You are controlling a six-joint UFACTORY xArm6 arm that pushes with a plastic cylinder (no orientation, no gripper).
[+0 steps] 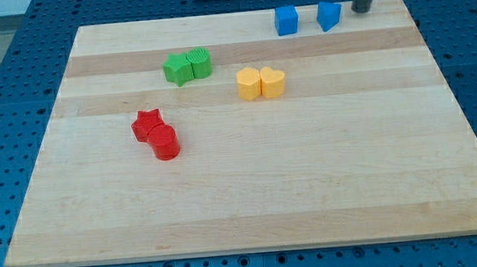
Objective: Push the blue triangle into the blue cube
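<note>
The blue triangle (328,15) sits near the board's top edge, right of centre. The blue cube (286,20) stands just to its left, with a small gap between them. My tip (360,10) is at the end of the dark rod, a short way to the right of the blue triangle and apart from it, near the board's top edge.
A green star (178,69) and a green cylinder (200,62) touch at upper left. Two yellow blocks (260,83) touch near the centre. A red star (147,124) and a red cylinder (165,143) touch at the left. The wooden board (251,191) lies on a blue pegboard table.
</note>
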